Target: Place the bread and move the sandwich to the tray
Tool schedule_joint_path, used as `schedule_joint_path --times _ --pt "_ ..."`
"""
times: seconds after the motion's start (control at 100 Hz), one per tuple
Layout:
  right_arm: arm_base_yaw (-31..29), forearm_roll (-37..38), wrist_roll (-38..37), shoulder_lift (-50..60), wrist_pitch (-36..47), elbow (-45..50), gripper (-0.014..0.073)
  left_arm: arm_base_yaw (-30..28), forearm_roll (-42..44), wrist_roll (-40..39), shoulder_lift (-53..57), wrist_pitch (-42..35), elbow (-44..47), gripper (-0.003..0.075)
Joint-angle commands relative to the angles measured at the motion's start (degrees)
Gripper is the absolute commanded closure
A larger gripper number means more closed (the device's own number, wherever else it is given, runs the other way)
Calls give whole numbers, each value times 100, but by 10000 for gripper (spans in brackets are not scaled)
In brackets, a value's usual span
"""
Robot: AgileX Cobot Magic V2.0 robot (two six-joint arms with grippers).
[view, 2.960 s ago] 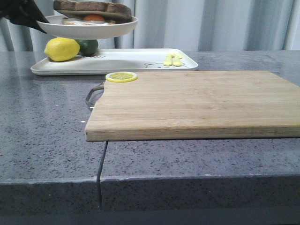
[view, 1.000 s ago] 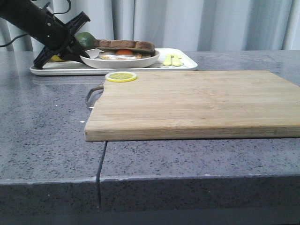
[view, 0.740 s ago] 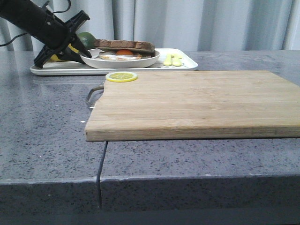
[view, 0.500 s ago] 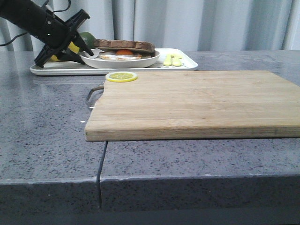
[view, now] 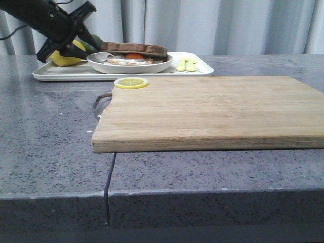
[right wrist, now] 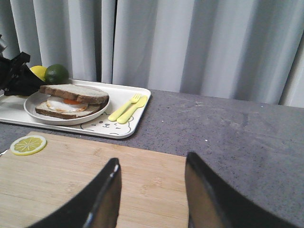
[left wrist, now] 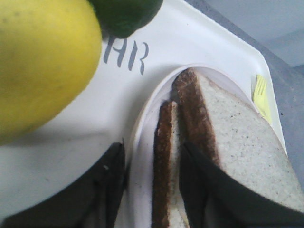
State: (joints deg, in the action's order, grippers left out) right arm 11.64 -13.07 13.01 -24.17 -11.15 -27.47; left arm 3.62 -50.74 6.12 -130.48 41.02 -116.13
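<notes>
Sandwich (view: 132, 53) on plate (view: 129, 65) on tray (view: 121, 72), left gripper (view: 71, 44) partly open beside plate rim, holding nothing, right gripper (right wrist: 152, 187) spread, empty, over board (view: 207, 111).

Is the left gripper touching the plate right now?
Cannot tell. In the left wrist view the left gripper is open with fingers either side of the plate rim; no view plainly shows contact or a gap.

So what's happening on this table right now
The sandwich, an egg between two bread slices, sits on its round white plate, and the plate now rests on the white tray beside a lemon and a lime. The left hand is open at the plate's edge, its fingers either side of the rim. The right hand hangs open over the wooden cutting board, holding nothing.
</notes>
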Motion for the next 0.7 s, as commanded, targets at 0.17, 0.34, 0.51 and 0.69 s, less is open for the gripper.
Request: schedule_joint_path --times 0.17,0.34,0.51,0.69 --pt "-23 -16 7 -12 438 -149 259 -21 55 51 397 21 -367 466" --pt "-23 -16 7 -12 495 -149 259 -21 386 51 397 257 -458 466" --pt "-23 -16 7 -12 596 -149 259 -59 506 51 397 547 -778 466" --pt "-23 -16 7 -12 601 -149 259 -261 579 3 409 952 -1438 466"
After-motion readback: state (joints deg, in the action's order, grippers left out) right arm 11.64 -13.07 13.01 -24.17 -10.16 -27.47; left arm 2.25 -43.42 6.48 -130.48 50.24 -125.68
